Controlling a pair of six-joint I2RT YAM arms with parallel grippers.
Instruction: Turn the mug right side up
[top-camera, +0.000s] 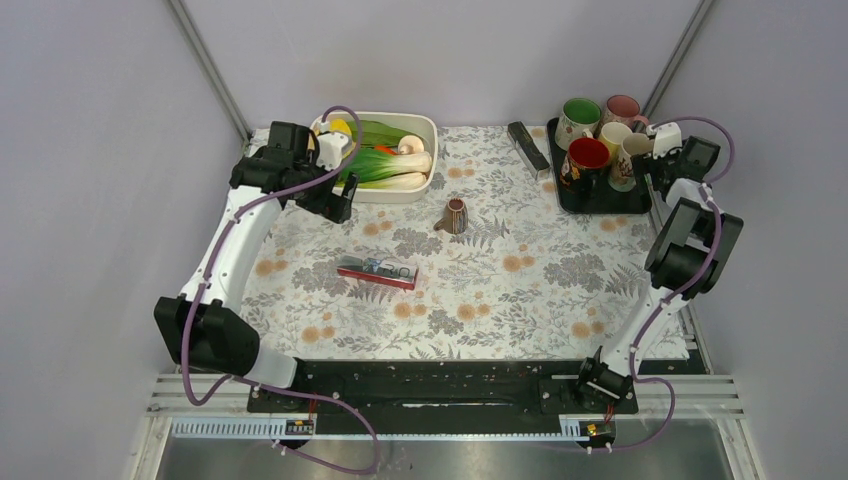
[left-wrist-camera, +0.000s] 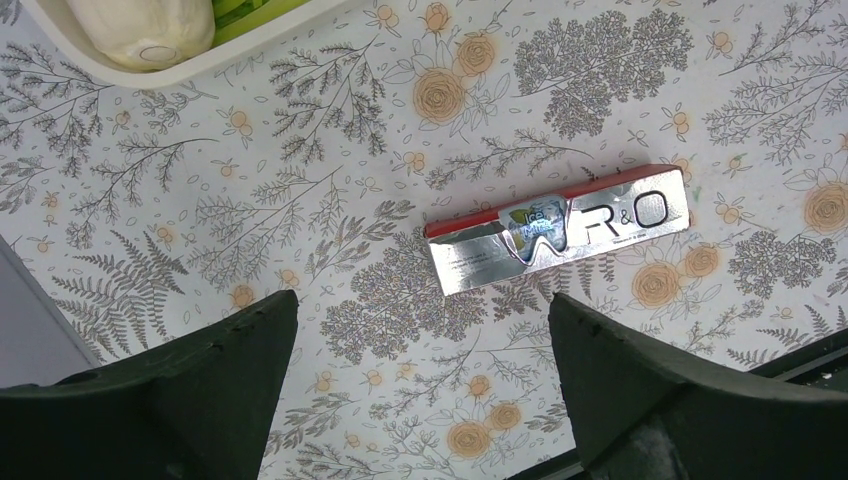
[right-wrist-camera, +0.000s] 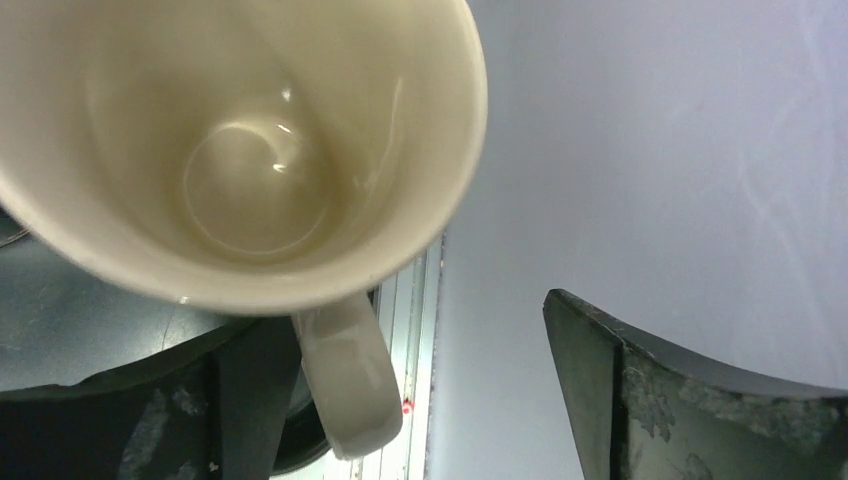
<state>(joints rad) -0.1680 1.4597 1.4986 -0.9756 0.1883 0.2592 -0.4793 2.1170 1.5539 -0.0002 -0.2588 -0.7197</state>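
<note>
A small brown mug stands upside down, base up, on the floral cloth near the middle of the table, handle to the left. It shows in neither wrist view. My left gripper is open and empty, left of the mug beside the white dish; in its wrist view the jaws stand wide apart over the toothpaste box on the cloth. My right gripper is open at the right edge of the black tray, far from the brown mug. In its wrist view a cream mug stands upright just off its left finger.
A white dish of vegetables sits at the back left. A black tray holds several upright mugs at the back right. A red and silver toothpaste box lies in front of the brown mug. A dark bar lies at the back.
</note>
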